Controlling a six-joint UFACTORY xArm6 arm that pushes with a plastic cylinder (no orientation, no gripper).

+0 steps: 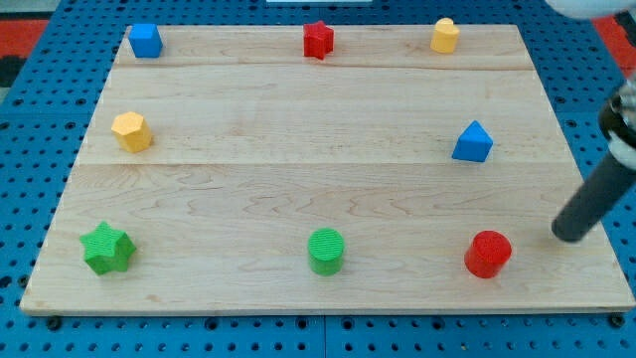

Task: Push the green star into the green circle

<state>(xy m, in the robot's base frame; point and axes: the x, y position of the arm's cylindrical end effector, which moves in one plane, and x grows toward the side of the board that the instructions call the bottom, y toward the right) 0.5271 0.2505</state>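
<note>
The green star [107, 249] lies near the bottom left corner of the wooden board [298, 149]. The green circle [326, 251] stands at the bottom middle, well to the right of the star. My tip [567, 235] touches the board at the far right, just right of the red circle [488, 254] and far from both green blocks.
A blue cube [145, 41] sits at the top left, a red star [318, 40] at the top middle, a yellow block [445, 36] at the top right. A yellow hexagon [131, 131] lies at the left. A blue triangle [473, 142] lies at the right.
</note>
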